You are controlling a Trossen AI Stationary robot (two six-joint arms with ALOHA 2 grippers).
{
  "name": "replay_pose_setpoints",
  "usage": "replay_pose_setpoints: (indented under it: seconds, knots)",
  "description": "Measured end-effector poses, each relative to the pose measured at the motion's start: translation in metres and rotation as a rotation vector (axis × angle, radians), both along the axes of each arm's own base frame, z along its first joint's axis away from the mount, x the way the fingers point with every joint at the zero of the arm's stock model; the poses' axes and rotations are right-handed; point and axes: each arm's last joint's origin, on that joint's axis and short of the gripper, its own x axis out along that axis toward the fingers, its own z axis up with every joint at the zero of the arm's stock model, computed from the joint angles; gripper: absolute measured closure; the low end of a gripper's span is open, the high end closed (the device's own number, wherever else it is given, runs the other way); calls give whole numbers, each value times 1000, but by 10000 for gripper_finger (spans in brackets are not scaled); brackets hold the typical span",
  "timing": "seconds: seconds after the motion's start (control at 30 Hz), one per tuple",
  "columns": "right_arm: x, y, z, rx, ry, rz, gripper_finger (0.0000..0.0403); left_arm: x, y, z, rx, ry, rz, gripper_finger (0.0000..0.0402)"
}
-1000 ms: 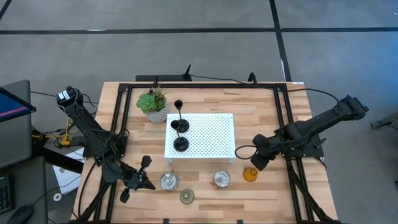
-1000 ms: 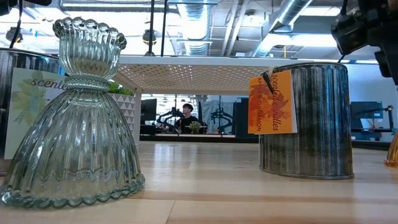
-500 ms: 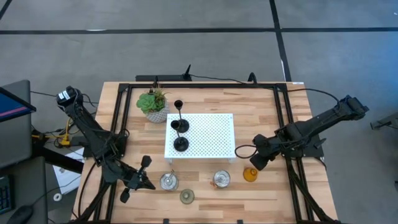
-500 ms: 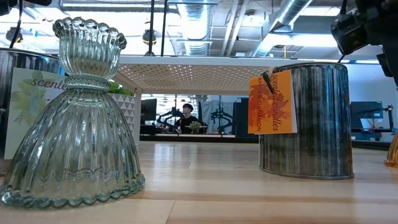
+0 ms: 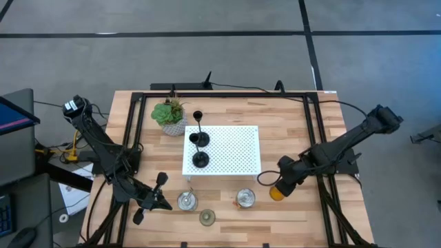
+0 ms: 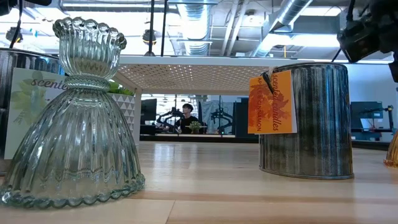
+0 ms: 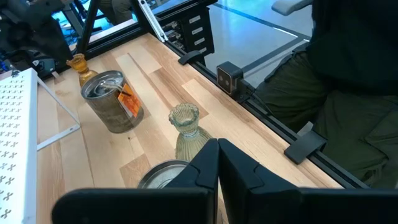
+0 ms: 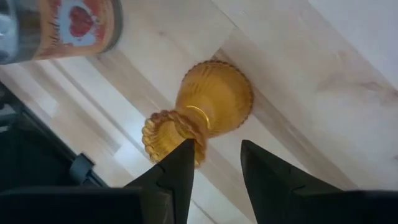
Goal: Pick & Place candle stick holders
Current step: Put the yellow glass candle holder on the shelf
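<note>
The amber glass holder [image 5: 275, 195] stands upright on its wide base at the table's near right; it also shows in the right wrist view [image 8: 214, 106]. My right gripper [image 8: 216, 155] is open just above it, and in the high view [image 5: 282, 183] it partly covers the holder. Two black holders [image 5: 200, 160] stand on the white platform [image 5: 234, 148]. Two silvery cups [image 5: 187, 200] [image 5: 244, 198] and the pale green holder [image 5: 207, 218] stand near the near edge. My left gripper [image 7: 217, 155] is shut, just left of the left cup.
A green potted plant [image 5: 169, 114] stands at the far left of the table. The black frame rails [image 5: 313, 131] run along the table's sides. In the low view the pale green holder [image 6: 68, 124] and a labelled silvery cup [image 6: 305, 118] stand close to the camera.
My right gripper has gone toward the table's near edge and a little to the left, ending over the amber holder. The holders have stayed where they were.
</note>
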Motion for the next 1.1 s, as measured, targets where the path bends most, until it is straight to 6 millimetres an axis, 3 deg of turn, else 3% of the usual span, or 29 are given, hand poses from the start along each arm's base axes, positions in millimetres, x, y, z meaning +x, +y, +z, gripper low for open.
replay_pose_setpoints:
  seconds: [0.33, 0.53, 0.63, 0.93, 1.1]
  knots:
    - [12, 8, -14, -14, 16, 20, 295, 0, 0, 0, 0, 0, 0, 394]
    - [14, 9, -15, -11, 19, 23, 362, 0, 0, 0, 0, 0, 0, 394]
    - [12, 8, -12, -9, 12, 22, 389, 0, 0, 0, 0, 0, 0, 394]
    - [5, 5, 0, 48, 1, 14, 390, 0, 0, 0, 0, 0, 0, 394]
    - [5, 6, 23, 31, 34, 38, 390, 0, 0, 0, 0, 0, 0, 394]
